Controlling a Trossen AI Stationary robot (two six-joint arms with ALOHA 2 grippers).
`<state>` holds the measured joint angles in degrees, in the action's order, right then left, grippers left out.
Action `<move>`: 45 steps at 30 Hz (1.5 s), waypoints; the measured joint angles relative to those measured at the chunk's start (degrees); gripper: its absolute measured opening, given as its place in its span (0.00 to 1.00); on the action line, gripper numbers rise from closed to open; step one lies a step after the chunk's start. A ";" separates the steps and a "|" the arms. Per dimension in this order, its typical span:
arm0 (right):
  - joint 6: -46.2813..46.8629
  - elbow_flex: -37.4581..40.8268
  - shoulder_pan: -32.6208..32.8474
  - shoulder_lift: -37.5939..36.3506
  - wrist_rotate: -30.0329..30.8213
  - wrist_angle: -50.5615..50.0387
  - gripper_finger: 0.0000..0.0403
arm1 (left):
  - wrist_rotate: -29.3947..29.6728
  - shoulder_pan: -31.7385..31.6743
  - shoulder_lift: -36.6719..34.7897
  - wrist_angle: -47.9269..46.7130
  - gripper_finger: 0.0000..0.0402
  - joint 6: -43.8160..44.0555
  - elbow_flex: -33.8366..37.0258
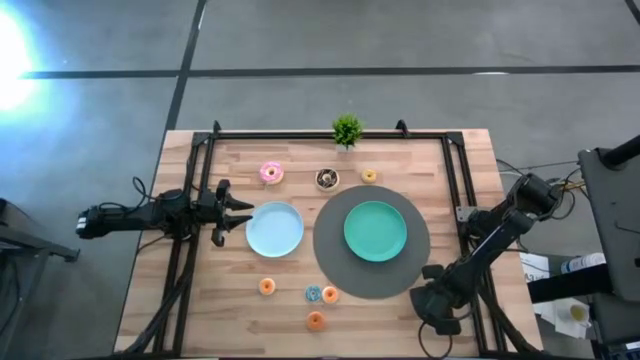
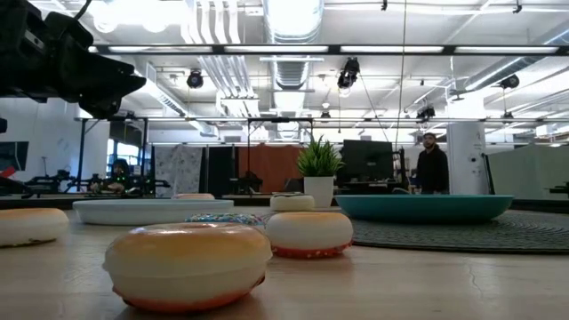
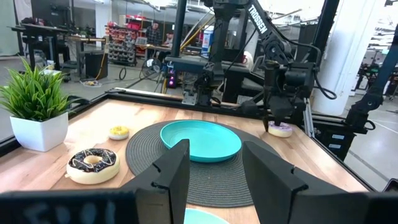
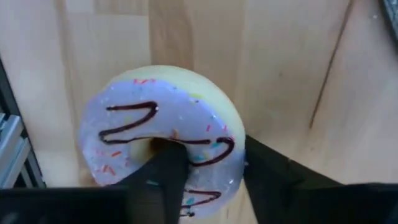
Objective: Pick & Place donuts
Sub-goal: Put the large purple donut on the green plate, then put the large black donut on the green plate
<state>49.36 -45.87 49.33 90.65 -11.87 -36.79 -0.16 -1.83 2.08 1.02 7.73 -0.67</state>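
A pale donut with lilac icing, sprinkles and a dark zigzag (image 4: 155,118) lies flat on the wood by the grey mat's right edge (image 3: 281,130). My right gripper (image 4: 208,168) stands over it (image 1: 432,278), closing on it. A pink donut (image 1: 271,173), a chocolate donut (image 1: 327,179) and a yellow mini (image 1: 369,176) lie near the far edge. Orange minis (image 1: 267,287) and a blue one (image 1: 313,294) lie near the front. My left gripper (image 3: 214,155) waits open and level at the table's left (image 1: 238,210). My right gripper has the donut's ring wall (image 4: 214,152) between its two fingers, one finger (image 4: 163,168) down in the hole and the other (image 4: 270,171) against the outer rim. The fingers come from above, pointing steeply down. The donut lies flat on the table, icing up.
A teal plate (image 1: 375,231) sits on a round grey mat (image 1: 335,262), and a light-blue plate (image 1: 274,228) lies to its left. A small green plant (image 1: 347,130) stands at the far edge. Black rails (image 1: 455,180) run along the table's sides. A person stands far off (image 2: 433,164).
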 joint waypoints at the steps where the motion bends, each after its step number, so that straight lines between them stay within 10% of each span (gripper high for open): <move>1: 0.08 0.04 -0.02 -0.62 0.35 -0.29 0.23 | 0.02 0.00 -0.02 -0.02 0.31 0.01 -0.01; 7: 5.82 -0.90 -3.77 -8.53 10.02 -6.46 0.05 | -0.01 -0.02 -0.01 -0.07 0.31 0.00 0.00; 15: 5.09 0.35 -25.81 -19.43 21.12 -5.98 0.07 | -0.07 -0.02 -0.02 -0.13 0.31 0.01 0.00; 26: -12.16 1.49 -45.45 -10.94 13.15 -0.36 0.08 | -0.02 0.00 0.00 -0.15 0.31 0.00 0.00; 45: -22.56 -0.42 -44.62 -16.36 13.94 -8.02 0.60 | 0.02 -0.02 0.03 -0.17 0.31 0.01 0.00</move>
<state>26.80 -46.28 4.71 74.28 2.07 -44.80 -0.14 -1.85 2.11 0.84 7.74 -0.67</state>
